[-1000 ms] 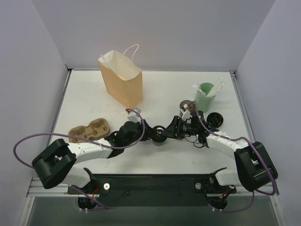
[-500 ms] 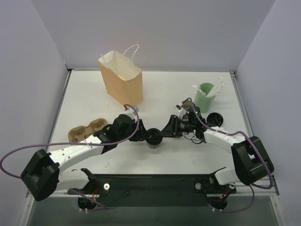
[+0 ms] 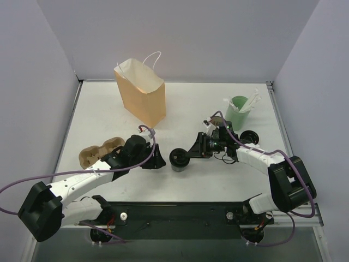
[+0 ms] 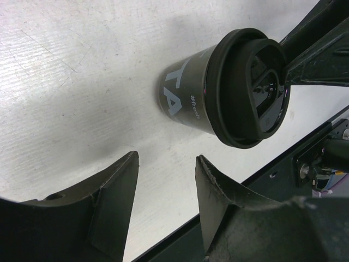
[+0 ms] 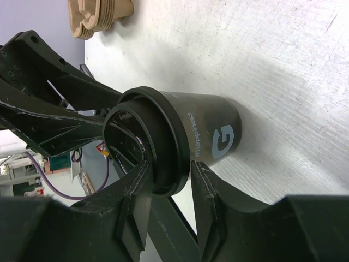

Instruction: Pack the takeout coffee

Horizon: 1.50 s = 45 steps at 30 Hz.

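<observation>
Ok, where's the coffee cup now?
Top view: the takeout coffee stands mid-table, the right end effector straddling its lid rim, the left end effector open just left of it.

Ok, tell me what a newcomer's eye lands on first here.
The dark takeout coffee stands in the middle of the white table. The right gripper straddles the rim of its black lid, and the open left gripper sits apart on its left, empty. At the back left, a tall tan paper bag stands open.

Stock before you: takeout coffee [image 4: 182, 101], matt dark wall, pale print; its lid [image 4: 245, 93], smooth black plastic, slight sheen, rim between the right jaws; table [image 4: 71, 82], white, scuffed, beneath the left jaws.
</observation>
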Tool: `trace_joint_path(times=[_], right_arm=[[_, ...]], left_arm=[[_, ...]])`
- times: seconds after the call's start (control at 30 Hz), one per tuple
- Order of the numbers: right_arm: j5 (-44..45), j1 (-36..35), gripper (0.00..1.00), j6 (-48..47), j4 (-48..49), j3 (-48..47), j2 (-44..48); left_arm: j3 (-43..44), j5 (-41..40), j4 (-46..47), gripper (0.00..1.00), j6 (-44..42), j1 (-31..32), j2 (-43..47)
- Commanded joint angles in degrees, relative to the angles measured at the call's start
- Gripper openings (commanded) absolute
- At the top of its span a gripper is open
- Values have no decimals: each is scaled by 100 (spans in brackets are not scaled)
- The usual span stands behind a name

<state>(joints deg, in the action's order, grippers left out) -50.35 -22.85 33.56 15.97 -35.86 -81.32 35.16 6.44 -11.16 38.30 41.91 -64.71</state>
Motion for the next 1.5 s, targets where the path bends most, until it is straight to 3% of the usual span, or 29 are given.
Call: trace_joint_path(times=[0.0,0.13,0.63,0.97,1.47], right_arm=[[412,-9,33,-359,-568,-35,-86],[377,-35,34,-271,-568,-53,-33],[69,-9,62,54,-410,-246,292],[-19,-35,67,37,-471,-474,336],[587,-466,71,-842,-1500,-1292,-200]], left_arm=[[18,244,43,56,-130,-104,222],[61,297,88,56,-121,-113,248],[167,218,-62,56,-174,-166,151],[237,139,-150,56,-236,-201,125],[167,165,-203,56,-262,-271,301]])
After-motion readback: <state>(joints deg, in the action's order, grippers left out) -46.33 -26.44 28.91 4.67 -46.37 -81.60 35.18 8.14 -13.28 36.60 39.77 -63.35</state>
